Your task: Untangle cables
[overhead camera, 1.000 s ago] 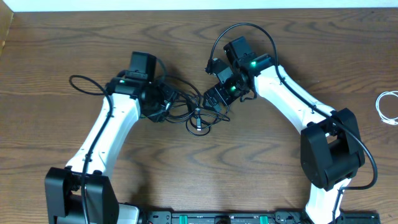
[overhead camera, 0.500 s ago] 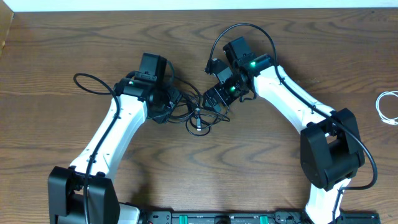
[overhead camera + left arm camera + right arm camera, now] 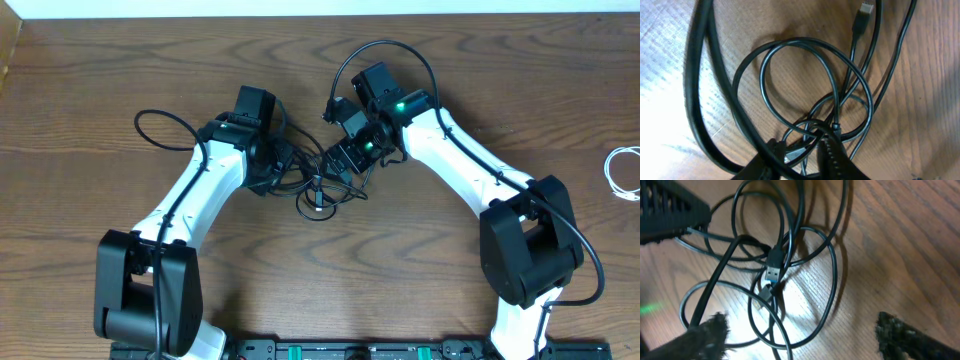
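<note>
Brown wood-grain bench [image 3: 80, 90] fills every view. Only the dark fingertips of the left tool [image 3: 797, 156] show, at the bottom edge of its wrist view. They stand narrowly apart astride several strands, and whether they pinch them cannot be told. The right tool [image 3: 800, 335] stands wide open, its blurred fingers in the lower corners, gripping nothing. Between both tools, at centre frame overhead, lie the black cables [image 3: 318, 192], looped over each other. Which strand belongs to which cord is unclear. At least two USB plugs rest amid the loops. The white cable [image 3: 622, 172] sits at the far right edge, partly cut off.
</note>
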Controlling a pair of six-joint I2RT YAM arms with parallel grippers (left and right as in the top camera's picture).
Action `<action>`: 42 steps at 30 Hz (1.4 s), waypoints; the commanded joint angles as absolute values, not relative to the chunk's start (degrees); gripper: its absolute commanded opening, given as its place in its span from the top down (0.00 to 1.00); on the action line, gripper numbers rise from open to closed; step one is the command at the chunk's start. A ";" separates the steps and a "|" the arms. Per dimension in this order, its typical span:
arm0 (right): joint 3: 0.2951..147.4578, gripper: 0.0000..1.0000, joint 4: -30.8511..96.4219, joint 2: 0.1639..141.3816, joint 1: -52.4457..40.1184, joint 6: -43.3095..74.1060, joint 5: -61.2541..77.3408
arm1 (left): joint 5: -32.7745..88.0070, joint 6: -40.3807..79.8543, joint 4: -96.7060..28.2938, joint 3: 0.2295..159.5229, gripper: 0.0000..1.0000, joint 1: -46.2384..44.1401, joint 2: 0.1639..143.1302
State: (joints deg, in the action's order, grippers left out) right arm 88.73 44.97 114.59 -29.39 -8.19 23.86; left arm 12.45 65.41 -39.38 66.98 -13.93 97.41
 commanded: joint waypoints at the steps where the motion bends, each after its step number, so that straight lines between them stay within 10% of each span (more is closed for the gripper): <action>1: 88.38 0.15 44.47 113.32 -29.93 -8.95 29.54 | 11.31 65.45 -39.31 66.87 0.79 -13.67 97.30; 23: 88.29 0.01 45.71 111.00 -34.94 -15.49 35.77 | 11.25 64.14 -40.66 66.85 0.92 -13.69 97.32; 36: 84.82 0.56 45.67 111.02 -39.46 -15.46 22.50 | 11.31 64.14 -41.08 66.85 0.92 -13.69 97.32; 39: 82.72 0.99 43.64 111.02 -39.40 -13.56 18.94 | 14.52 64.14 -41.63 66.87 0.92 -13.52 96.68; 42: 80.86 0.99 41.10 111.02 -39.31 -8.97 10.68 | 16.99 64.14 -40.77 66.96 0.93 -13.06 94.04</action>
State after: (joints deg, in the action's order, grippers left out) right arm 83.88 41.67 111.09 -38.98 -14.00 21.41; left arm 13.10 64.51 -41.50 66.78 -13.72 97.41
